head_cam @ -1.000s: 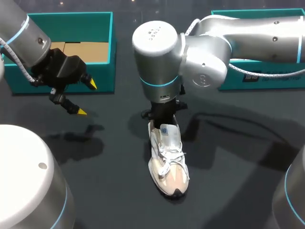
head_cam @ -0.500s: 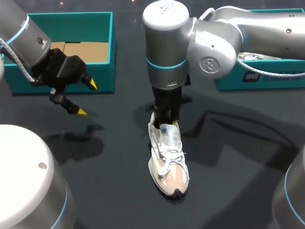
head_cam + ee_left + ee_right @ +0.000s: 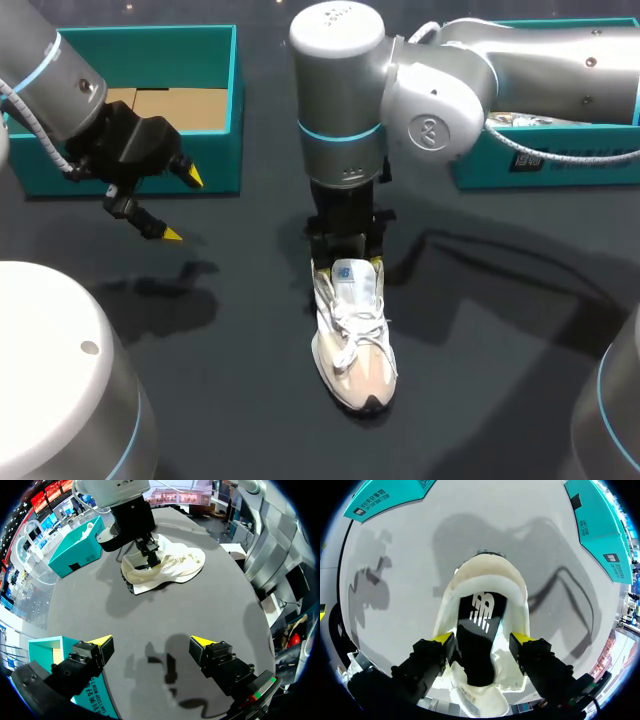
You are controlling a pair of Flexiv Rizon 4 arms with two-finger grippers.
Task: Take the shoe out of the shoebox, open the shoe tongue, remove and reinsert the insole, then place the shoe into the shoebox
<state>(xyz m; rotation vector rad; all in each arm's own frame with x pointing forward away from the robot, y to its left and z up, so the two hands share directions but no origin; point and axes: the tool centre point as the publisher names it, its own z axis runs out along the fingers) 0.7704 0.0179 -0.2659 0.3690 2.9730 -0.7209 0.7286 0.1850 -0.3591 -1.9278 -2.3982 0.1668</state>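
Half over the shoe [image 3: 352,335] in the middle of the counter [image 3: 500,350], straddling its opening with right jaws spread, one tip beside each collar side; holding left jaws spread, well apart.

Overhead, two wrist views; shared shoe [image 3: 352,335]

Text clear enough to read out: "CAN'T STOP WON'T" on side of teal box in left wrist view. Print seen: white logo on black insole [image 3: 478,630] inside shoe [image 3: 485,580]. Blue-and-white tag on shoe tongue [image 3: 349,275], lettering too small. Black label w/ tiny white chars on side of teal box [image 3: 570,165] at head view's right, illegible. Similar black labels on box sides in right wrist view. Round emblem on right arm [image 3: 432,130] joint.
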